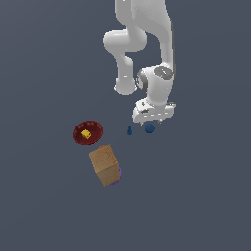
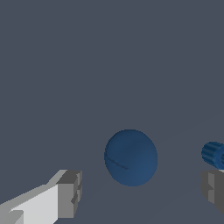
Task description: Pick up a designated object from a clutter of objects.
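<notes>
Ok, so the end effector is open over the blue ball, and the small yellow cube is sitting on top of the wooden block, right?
Not quite. The end effector is open with the blue ball between its fingers, but the yellow cube sits on the dark red plate, not on the wooden block. The exterior view shows it.
</notes>
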`<state>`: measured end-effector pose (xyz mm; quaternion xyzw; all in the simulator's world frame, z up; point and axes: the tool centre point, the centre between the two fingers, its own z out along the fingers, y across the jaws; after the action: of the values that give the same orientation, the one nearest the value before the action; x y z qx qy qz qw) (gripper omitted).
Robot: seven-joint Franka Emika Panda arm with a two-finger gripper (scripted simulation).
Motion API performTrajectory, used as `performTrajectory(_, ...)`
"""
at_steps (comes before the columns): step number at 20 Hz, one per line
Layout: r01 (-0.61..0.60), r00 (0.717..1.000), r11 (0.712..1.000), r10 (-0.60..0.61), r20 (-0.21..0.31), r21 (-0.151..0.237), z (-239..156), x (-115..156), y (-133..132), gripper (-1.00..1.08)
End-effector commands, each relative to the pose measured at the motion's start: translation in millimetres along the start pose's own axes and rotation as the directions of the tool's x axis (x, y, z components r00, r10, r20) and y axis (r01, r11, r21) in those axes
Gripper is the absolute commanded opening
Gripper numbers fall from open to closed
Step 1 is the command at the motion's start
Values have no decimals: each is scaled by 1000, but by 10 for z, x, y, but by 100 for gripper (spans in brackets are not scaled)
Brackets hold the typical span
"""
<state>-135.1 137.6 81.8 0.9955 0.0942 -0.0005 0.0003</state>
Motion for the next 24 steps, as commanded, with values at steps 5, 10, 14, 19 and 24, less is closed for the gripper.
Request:
performTrajectory(5,0,1000,1000,0,-1,0,55,-3,0,100)
performTrajectory(10,0,1000,1000,0,-1,1,219,-10,-3,100)
performTrajectory(14,0,1000,1000,0,-1,1,385,-14,-3,100)
performTrajectory(19,1,1000,1000,-1,-1,1,496,-14,-4,100)
performTrajectory(24,0,1000,1000,0,-1,0,508,-8,-5,-100)
